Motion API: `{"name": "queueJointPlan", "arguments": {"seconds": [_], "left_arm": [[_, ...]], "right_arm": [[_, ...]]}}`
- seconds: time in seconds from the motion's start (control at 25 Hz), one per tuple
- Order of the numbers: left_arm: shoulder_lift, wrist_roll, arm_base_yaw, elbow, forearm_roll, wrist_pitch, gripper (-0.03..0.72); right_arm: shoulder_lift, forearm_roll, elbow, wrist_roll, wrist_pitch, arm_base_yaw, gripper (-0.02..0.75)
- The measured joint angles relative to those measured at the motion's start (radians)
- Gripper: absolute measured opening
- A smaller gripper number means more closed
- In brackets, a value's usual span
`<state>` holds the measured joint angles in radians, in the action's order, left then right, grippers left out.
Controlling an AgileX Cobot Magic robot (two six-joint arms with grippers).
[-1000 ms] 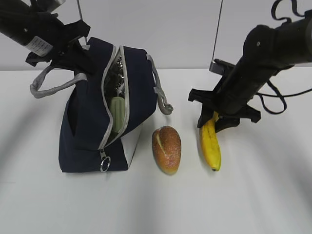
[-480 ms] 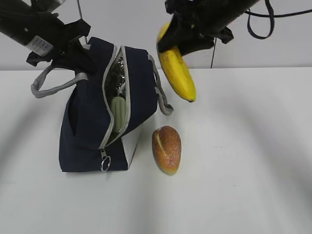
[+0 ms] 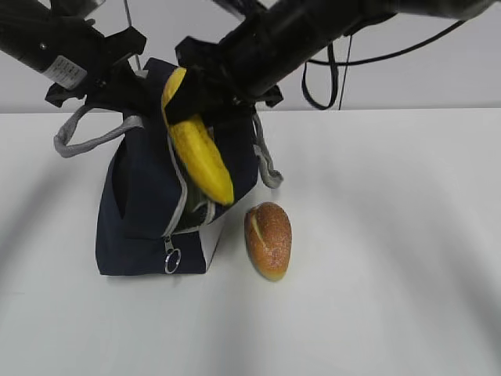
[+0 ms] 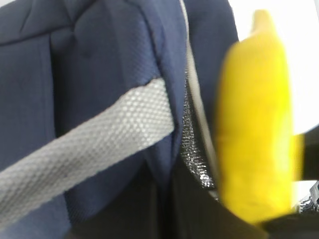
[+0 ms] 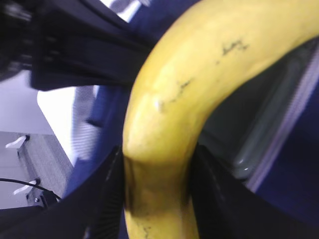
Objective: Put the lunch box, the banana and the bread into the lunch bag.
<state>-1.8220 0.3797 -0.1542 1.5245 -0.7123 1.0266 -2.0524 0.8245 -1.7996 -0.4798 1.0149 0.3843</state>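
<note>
Yellow banana (image 3: 200, 153) hangs slanted over the open mouth of the lunch bag (image 3: 137, 211), clamped in our right end effector (image 3: 182, 100).

Its lower tip sits level with the zipper edge; we cannot tell whether it touches the fabric. The right wrist view shows dark fingers (image 5: 102, 191) pressed on both sides of the fruit, which the exterior view hides. Our left end effector (image 3: 117, 78) sits at the bag's top by the grey handle (image 3: 90, 141); its fingers are together, and its own camera shows only blurred fabric and strap. The bread (image 3: 268, 239) lies on the white bench (image 3: 376, 274), just beside the bag. The lunch box is hidden.
</note>
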Motion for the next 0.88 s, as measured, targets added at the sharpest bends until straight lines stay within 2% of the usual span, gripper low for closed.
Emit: {"name": "queueJointPlan", "arguments": {"seconds": [0.32,0.4,0.48,0.6,0.68,0.88], "left_arm": [[0.0,0.0,0.0,0.0,-0.003,0.005,-0.003],[0.0,0.0,0.0,0.0,-0.004,0.005,-0.003],[0.0,0.0,0.0,0.0,-0.004,0.005,-0.003],[0.0,0.0,0.0,0.0,-0.004,0.006,-0.003],[0.0,0.0,0.0,0.0,-0.004,0.007,-0.003],[0.0,0.0,0.0,0.0,-0.004,0.007,-0.003]], "right_arm": [[-0.103,0.013,-0.003,0.016,-0.07,0.0,0.309],[-0.116,0.027,-0.017,0.016,-0.081,0.0,0.354],[-0.127,0.029,-0.046,0.016,-0.078,0.0,0.437],[-0.133,-0.001,-0.101,0.016,-0.03,0.0,0.548],[-0.133,-0.042,-0.145,0.03,0.02,0.0,0.572],[-0.133,-0.156,-0.287,0.071,0.183,0.0,0.576]]}}
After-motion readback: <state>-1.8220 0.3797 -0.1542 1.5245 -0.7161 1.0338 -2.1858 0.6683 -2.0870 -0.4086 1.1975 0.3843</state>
